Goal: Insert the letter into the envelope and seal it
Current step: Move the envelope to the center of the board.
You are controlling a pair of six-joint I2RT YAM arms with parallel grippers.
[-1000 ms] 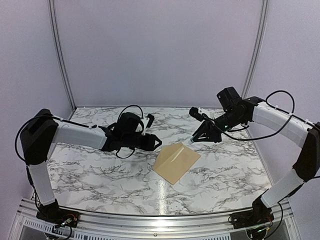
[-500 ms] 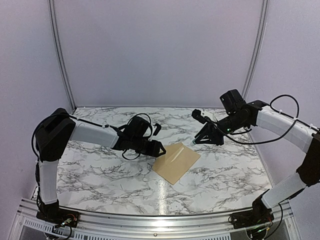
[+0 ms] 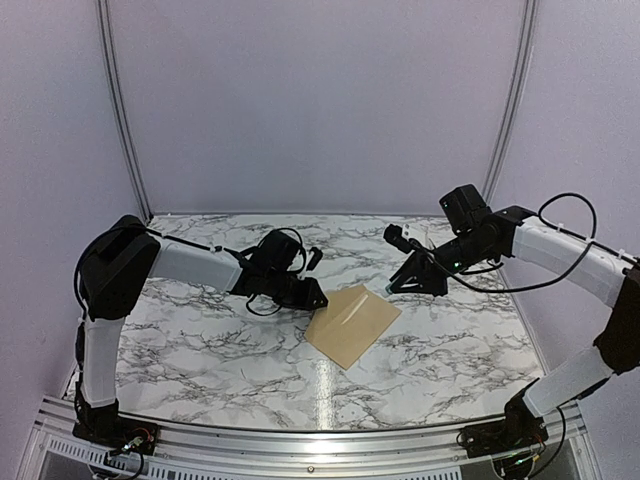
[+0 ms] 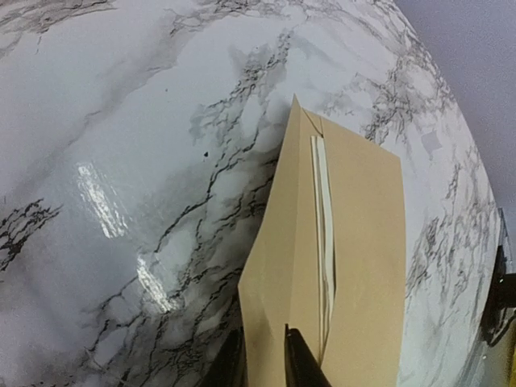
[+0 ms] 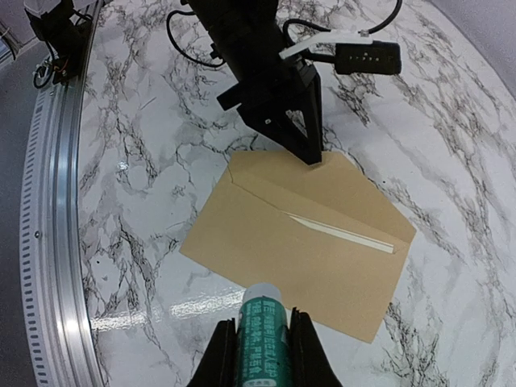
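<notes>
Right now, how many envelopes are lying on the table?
1. The envelope lies flat near the middle of the table, the left gripper at its left edge, the right gripper, holding a glue stick, near its far corner. Another could hide beneath it.

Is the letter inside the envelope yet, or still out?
Inside. Only a thin cream edge of the letter shows, in the slit at the mouth of the envelope; both wrist views show it.

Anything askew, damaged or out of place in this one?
Only minor: the envelope lies at a slant on the table, and a cream sliver of the letter shows at its unsealed flap. No tears or spills visible.
</notes>
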